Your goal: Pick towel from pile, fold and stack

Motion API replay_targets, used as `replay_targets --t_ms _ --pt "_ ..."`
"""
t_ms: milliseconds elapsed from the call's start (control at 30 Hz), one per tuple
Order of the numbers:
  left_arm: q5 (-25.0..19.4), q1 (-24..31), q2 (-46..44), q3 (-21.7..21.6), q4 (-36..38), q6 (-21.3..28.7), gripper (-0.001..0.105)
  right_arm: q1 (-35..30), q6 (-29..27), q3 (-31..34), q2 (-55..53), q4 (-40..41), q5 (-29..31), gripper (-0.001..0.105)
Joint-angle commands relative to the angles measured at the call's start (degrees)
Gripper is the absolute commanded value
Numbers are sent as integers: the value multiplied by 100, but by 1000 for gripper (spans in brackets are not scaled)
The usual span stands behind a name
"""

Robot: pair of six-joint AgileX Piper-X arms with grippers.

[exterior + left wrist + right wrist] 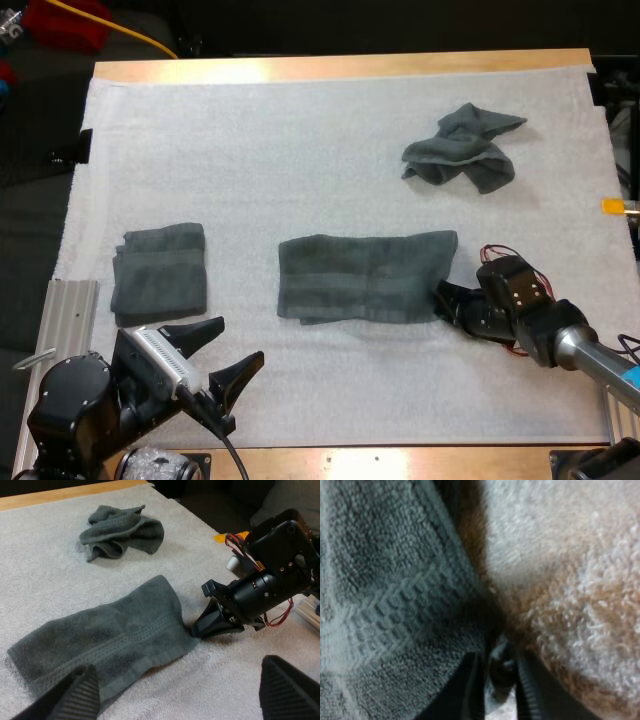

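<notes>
A dark grey-green towel (pixel 365 275) (pixel 110 640) (pixel 380 580) lies flat, folded into a long strip, at the middle of the white mat (pixel 300 150). My right gripper (pixel 443 292) (pixel 197 629) (pixel 500 680) is low at the strip's near right corner, fingers shut on the towel's edge. A crumpled towel (pixel 462 148) (pixel 122 530) sits at the far right of the mat. A folded towel (pixel 160 270) rests at the left. My left gripper (pixel 235 342) (pixel 185 700) hovers open over the mat's near left part, its fingers wide apart and clear of the strip.
A ribbed metal rail (pixel 70 315) lies off the mat's left edge beside the folded towel. The wooden table edge (pixel 340 66) runs along the far side. Bare mat stretches between the strip and the crumpled towel.
</notes>
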Motion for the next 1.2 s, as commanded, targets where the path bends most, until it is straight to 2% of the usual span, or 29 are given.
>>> replay_targets --t_ms 0,67,167,433,667,900,1167 --pt "-2 -15 -10 -52 -53 -61 65 -25 -7 -7 7 -30 20 12" --pt "-2 -15 -10 -52 -53 -61 65 -25 -7 -7 7 -30 19 10" --pt "-2 -15 -10 -52 -53 -61 65 -25 -41 -7 7 -30 19 1" --pt "-2 -15 -10 -11 -53 -61 65 -3 -421 -7 -240 33 84 1" --pt "-2 -15 90 294 -53 -92 65 -3 -762 -7 -891 883 498 1" --pt "-60 -15 898 389 -331 -339 65 -3 -1083 -7 -1397 1613 537 1" --pt "-48 -15 2202 492 -693 -486 65 -3 -1093 -7 -1491 1603 561 1"
